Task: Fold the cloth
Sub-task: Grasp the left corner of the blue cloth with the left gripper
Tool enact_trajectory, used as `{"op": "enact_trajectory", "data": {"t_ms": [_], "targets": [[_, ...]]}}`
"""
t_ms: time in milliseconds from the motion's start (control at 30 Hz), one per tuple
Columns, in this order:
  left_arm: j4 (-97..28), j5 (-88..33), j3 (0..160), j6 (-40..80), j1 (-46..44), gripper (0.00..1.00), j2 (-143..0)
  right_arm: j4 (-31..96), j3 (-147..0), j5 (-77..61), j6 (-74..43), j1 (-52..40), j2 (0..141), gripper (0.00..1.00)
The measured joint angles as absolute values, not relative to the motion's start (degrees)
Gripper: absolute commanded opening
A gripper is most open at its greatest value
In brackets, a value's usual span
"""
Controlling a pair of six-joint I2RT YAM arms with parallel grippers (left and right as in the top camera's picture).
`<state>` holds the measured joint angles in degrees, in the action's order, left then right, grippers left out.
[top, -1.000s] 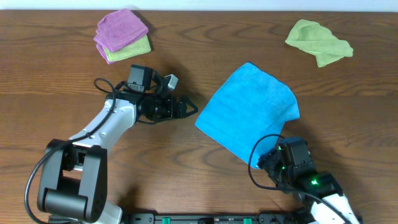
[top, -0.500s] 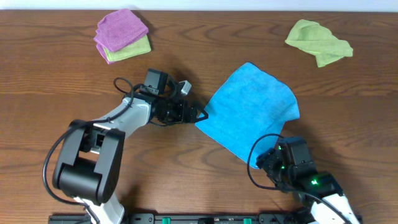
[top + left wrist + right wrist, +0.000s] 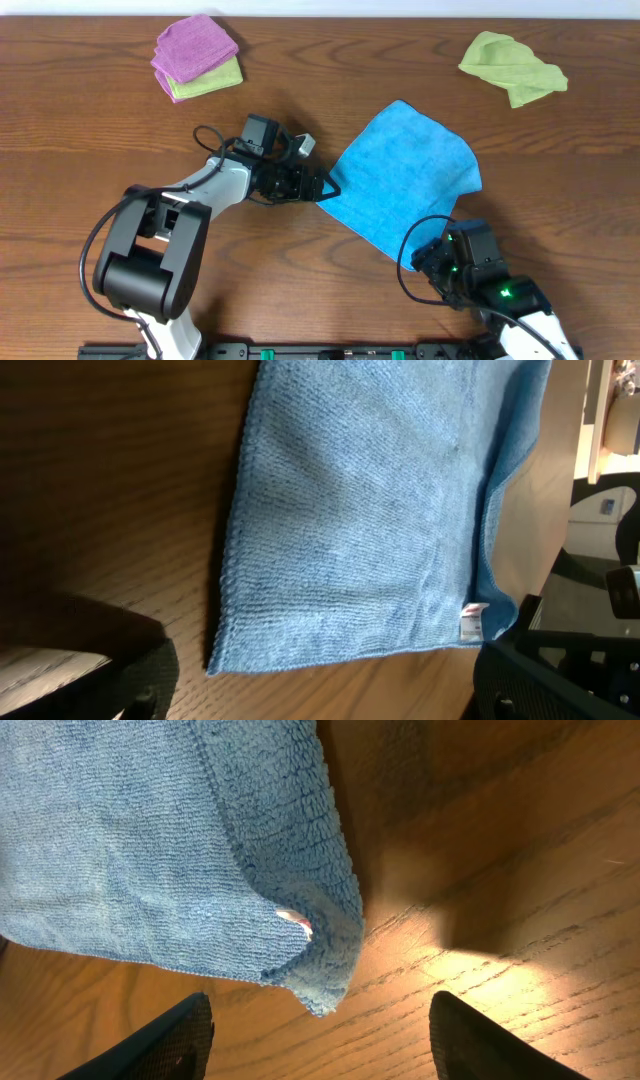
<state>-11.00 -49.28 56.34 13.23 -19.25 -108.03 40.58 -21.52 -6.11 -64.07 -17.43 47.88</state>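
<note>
Sky-blue terry square cloth (image 3: 405, 180) lies flat on the brown wooden table (image 3: 300, 300), turned like a diamond between the arms. The left gripper (image 3: 322, 188) has its jaws spread at the cloth's left corner. The right gripper (image 3: 320, 1055) gapes just short of the tagged corner, which looks rolled over. I'd say a shallow pinch could catch only hem and slip, or shove the soft fabric into a bunch.

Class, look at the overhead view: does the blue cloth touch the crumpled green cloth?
No, table shows between the blue cloth and the crumpled green cloth.
</note>
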Motion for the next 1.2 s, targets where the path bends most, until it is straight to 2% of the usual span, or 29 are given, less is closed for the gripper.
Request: {"op": "enact_trajectory", "data": {"t_ms": [800,900,1033,1200], "targets": [[-7.4,-48.05,56.34,16.29,-23.24,0.95,-108.49,40.58,-21.52,-6.48,-64.07,-17.43,47.88,0.71],[-7.31,-47.77,56.36,16.43,-23.9,1.0,-108.47,40.58,-21.52,-6.52,-64.07,-17.43,47.88,0.71],[-7.46,-46.87,56.58,16.84,-24.58,0.8,-108.55,40.58,-21.52,-6.7,-64.07,-17.43,47.88,0.71],[-8.38,-44.49,56.6,16.43,-25.19,0.67,-108.57,40.6,-21.52,-6.85,-64.07,-17.43,47.88,0.7]]}}
